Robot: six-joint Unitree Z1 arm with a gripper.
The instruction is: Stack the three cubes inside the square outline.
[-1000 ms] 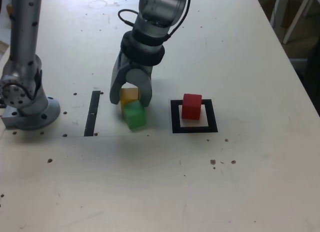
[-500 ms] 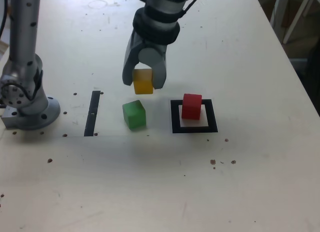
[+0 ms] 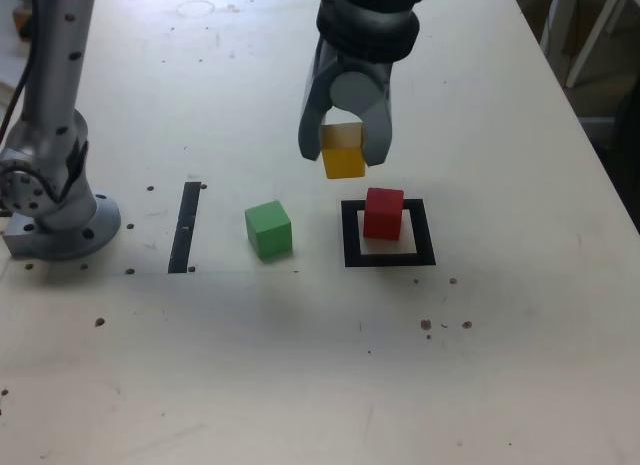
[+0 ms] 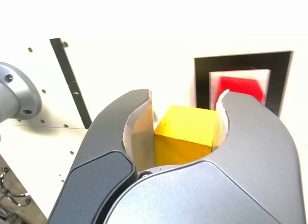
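I count three matte cubes, one each of yellow (image 3: 343, 152), red (image 3: 383, 214) and green (image 3: 269, 230), and one flat black square frame (image 3: 430, 247). My hand (image 3: 343, 145), pitched downward, is closed around the yellow cube, above the desk (image 3: 250, 375). Relative to the frame, red sits inside; in the exterior view, green and a narrow black strip (image 3: 184, 230) lie to its left.
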